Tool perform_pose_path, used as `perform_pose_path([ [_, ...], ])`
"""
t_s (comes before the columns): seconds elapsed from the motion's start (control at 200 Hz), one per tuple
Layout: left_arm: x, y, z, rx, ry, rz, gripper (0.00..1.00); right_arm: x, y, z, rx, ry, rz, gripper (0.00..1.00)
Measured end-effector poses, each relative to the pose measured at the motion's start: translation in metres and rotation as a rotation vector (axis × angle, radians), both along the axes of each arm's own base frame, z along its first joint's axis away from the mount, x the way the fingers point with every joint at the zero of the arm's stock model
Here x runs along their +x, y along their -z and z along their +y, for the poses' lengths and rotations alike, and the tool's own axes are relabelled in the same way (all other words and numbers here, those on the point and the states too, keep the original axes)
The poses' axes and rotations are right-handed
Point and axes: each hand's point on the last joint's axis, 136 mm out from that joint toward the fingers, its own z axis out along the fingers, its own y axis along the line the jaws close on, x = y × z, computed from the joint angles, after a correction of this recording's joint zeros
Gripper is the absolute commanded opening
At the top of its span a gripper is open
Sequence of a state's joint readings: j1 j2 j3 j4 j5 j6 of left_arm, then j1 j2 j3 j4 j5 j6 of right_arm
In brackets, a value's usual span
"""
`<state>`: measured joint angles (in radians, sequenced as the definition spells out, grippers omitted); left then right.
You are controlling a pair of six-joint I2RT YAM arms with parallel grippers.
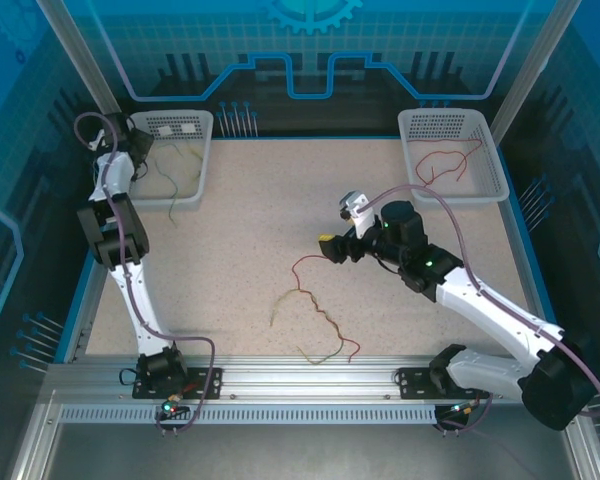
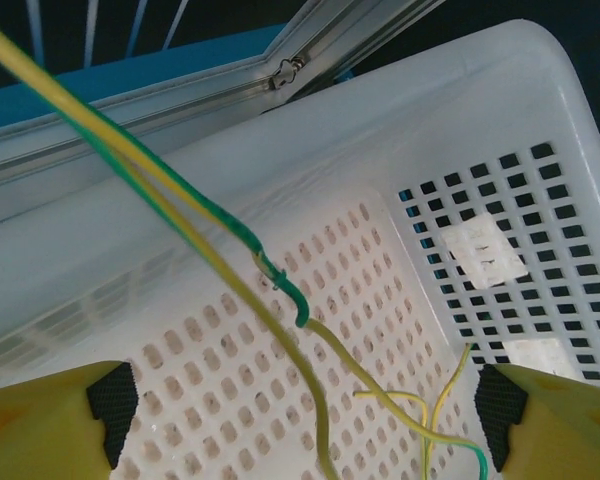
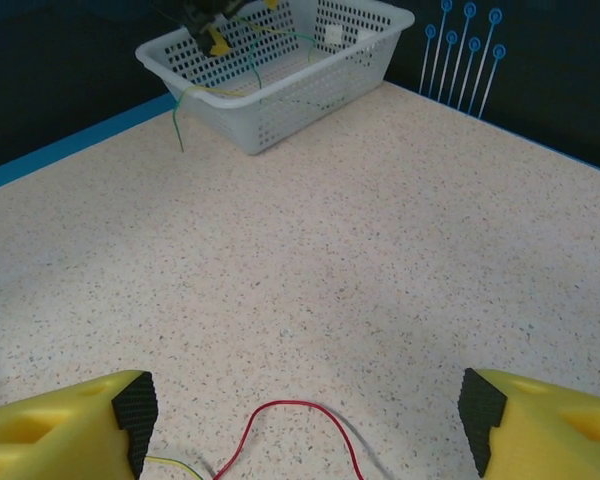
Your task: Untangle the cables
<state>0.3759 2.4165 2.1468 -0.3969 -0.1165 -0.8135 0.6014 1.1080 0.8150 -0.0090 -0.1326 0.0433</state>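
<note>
beige speckled table (image 1: 250, 220) carries two white baskets at its far edge.

top view:
- a bundle of tangled cables (image 1: 315, 312), red and yellow-green, lies on the table near its front centre.
- the left basket (image 1: 202, 150) holds yellow-green cables (image 1: 180, 170). one strand hangs over its near rim onto the table.
- the right basket (image 1: 496, 170) holds a red cable (image 1: 445, 165).
- the left gripper (image 1: 143, 150) sits over the left end of the left basket.
- the right gripper (image 1: 330, 247) hovers above the table, just beyond the far end of the tangled cables.

left wrist view:
- the left gripper (image 2: 305, 430) has its jaws spread wide, one yellow finger at each lower corner.
- its fingers (image 2: 50, 425) grip nothing.
- a green strand (image 2: 210, 215) and a yellow strand (image 2: 230, 285) run diagonally from the upper left down through the gap between the pads. neither pad touches them.
- below lies the perforated floor of the left basket (image 2: 500, 120), where more yellow strand ends rest.

right wrist view:
- the right gripper (image 3: 305, 420) is also wide open and holds nothing.
- its fingers (image 3: 70, 420) stand well apart over the table (image 3: 360, 250).
- a loop of the red cable (image 3: 290, 405) lies flat on the table between them, clear of both pads.
- a thin yellow-green strand (image 3: 175, 463) lies beside the left-hand finger.
- the left basket (image 3: 280, 110) stands at the far side, with a green strand (image 3: 177, 120) draped over its rim.
</note>
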Motion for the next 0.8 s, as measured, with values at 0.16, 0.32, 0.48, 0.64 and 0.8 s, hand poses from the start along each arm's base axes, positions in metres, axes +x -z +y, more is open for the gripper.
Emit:
perform_pose_path([
  [0.16,0.016,-0.006,0.004,0.018,0.004,-0.036,0.70,-0.007,-0.014,-0.004,0.029,-0.005,-0.045,0.84],
  [0.32,0.030,-0.005,0.004,0.016,0.012,-0.078,0.44,-0.013,-0.022,-0.008,0.048,-0.006,-0.074,0.85],
  [0.48,0.041,0.014,-0.002,-0.007,0.025,-0.082,0.17,-0.018,-0.028,-0.015,0.056,0.001,-0.102,0.86],
  [0.64,0.047,0.022,-0.013,-0.020,0.044,-0.080,0.00,-0.025,-0.042,-0.021,0.073,0.003,-0.145,0.87],
  [0.8,0.054,0.012,-0.027,0.021,0.099,-0.088,0.00,-0.026,-0.044,-0.022,0.076,0.004,-0.156,0.87],
])
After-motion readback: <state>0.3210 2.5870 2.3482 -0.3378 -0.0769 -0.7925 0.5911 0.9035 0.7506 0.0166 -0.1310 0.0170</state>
